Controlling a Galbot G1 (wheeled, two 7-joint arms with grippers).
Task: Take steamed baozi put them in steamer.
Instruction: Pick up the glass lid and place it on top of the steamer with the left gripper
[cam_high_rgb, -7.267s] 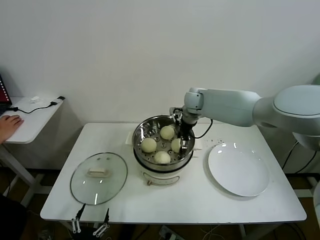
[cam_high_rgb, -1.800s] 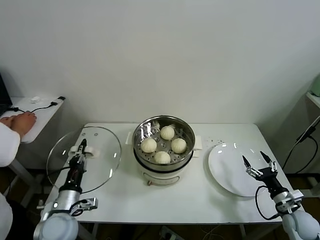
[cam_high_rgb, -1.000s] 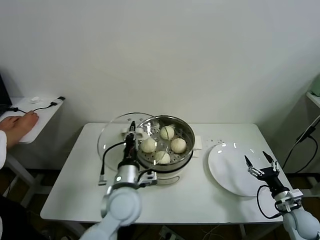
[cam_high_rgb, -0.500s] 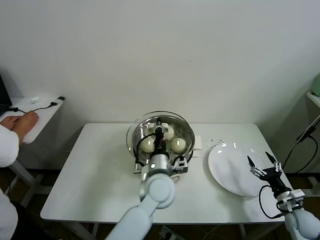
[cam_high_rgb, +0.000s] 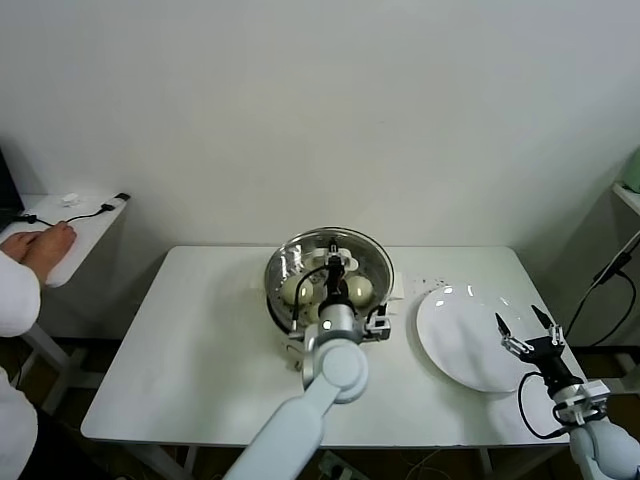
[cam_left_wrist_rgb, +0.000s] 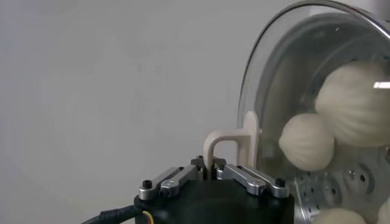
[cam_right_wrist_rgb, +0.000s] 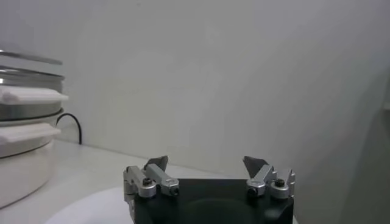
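The steamer (cam_high_rgb: 277, 306), a shiny steel basket on a white base, stands mid-table with steamed baozi (cam_high_rgb: 294, 289) inside. Through the glass I also see pale, domed baozi (cam_left_wrist_rgb: 308, 143) on the perforated floor. A round glass lid (cam_high_rgb: 372, 256) hangs just above the steamer rim, nearly covering it. My left gripper (cam_high_rgb: 334, 262) is shut on the lid's white handle (cam_left_wrist_rgb: 213, 146), above the basket's middle. My right gripper (cam_high_rgb: 527, 330) stands open and empty over the near right part of the white plate (cam_high_rgb: 470, 345); its fingertips (cam_right_wrist_rgb: 159, 162) are wide apart.
The flat white plate lies to the right of the steamer, and its rim (cam_right_wrist_rgb: 91, 204) shows below the right gripper. A side table (cam_high_rgb: 60, 235) at the far left holds a cable and a person's hand (cam_high_rgb: 35, 245). A black cord runs behind the steamer.
The left gripper has carried the glass lid rightward from beside the steamer's left rim to over the basket. The right gripper has moved from the steamer to the plate.
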